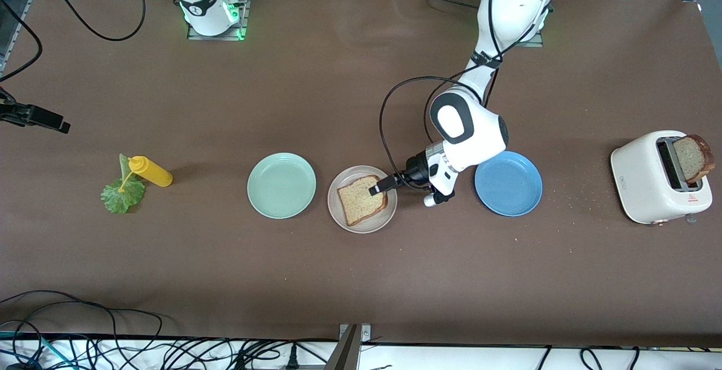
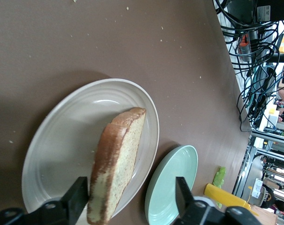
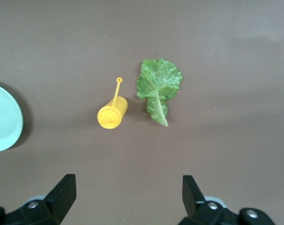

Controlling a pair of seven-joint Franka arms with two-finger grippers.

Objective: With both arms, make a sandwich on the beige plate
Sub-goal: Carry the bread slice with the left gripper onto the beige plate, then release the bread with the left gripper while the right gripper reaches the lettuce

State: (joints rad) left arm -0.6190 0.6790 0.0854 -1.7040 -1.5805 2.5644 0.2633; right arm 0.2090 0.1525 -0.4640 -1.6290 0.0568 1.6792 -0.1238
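The setting was a robotics laboratory: a brown-covered table carried two bolted arm bases, with loose cables and aluminium framing along its edges.

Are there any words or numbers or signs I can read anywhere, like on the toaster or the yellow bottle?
No words or numbers can be read anywhere.
Toaster: a small red triangle warning sign on its top, with tiny print beside it, too small to read.
Toaster: a small dark mark on its side, too small to read.
Right arm's base: a dark ring with markings, too blurred to read.
Yellow bottle: no label shows.
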